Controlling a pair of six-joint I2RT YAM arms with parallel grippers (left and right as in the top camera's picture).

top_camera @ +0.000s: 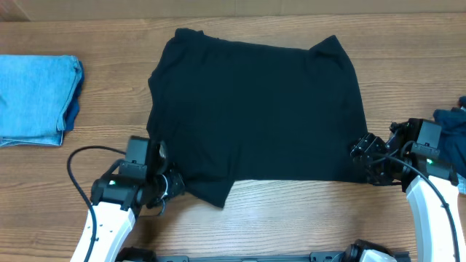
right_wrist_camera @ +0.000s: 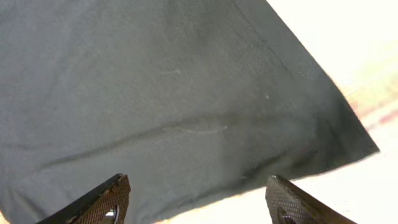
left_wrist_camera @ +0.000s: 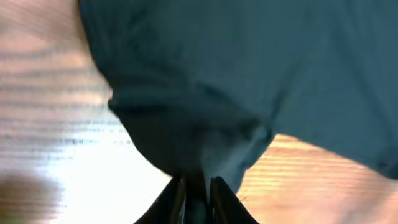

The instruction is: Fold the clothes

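My left pincer [left_wrist_camera: 198, 190] pinches a black T-shirt [top_camera: 255, 109] corner to fold it; my right pincer [right_wrist_camera: 198, 186], spread wide and empty, has cloth just ahead.

Black T-shirt [top_camera: 255, 116] lies spread mid-table, plain, roughly square, mostly smooth with shallow creases. Its two far corners poke up into small points. The near-left corner juts out as a pointed flap, and up close it is bunched and puckered. The near-right corner lies flat, with the hem stitching visible. Light blue denim garment [top_camera: 36, 98] sits folded at the far left, well apart from the shirt. Dark navy garment [top_camera: 453, 124] is crumpled at the right edge, partly out of view.
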